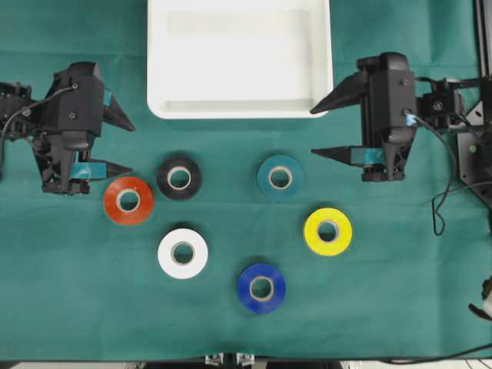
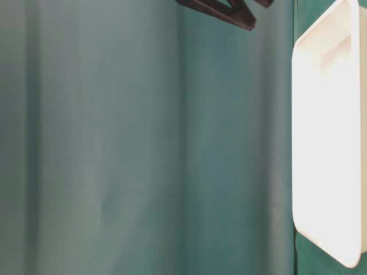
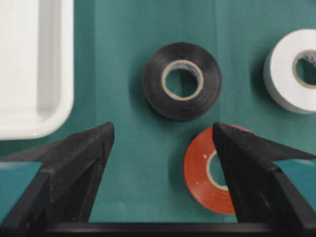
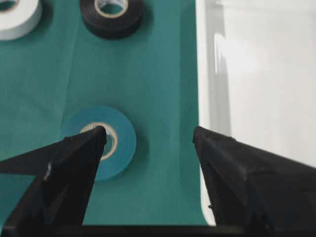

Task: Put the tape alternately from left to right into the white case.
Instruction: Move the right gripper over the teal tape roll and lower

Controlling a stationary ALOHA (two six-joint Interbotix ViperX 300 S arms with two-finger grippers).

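The white case [image 1: 238, 69] lies empty at the table's far middle. Several tape rolls lie flat in front of it: red [image 1: 112, 201], black [image 1: 165, 178], teal [image 1: 265, 177], yellow [image 1: 313, 232], white [image 1: 167, 254], blue [image 1: 246, 289]. My left gripper [image 1: 132, 147] is open and holds nothing. In the left wrist view its gap [image 3: 163, 128] is over bare cloth, and the red roll [image 3: 197, 173] lies partly under one finger. My right gripper [image 1: 312, 132] is open too, between the teal roll [image 4: 123, 143] and the case's rim [image 4: 202, 74].
A green cloth [image 1: 92, 292] covers the whole table. Cables [image 1: 442, 200] hang off the right arm near the table's right edge. The table-level view has the case [image 2: 327, 143] and a dark finger [image 2: 221, 12] above the cloth.
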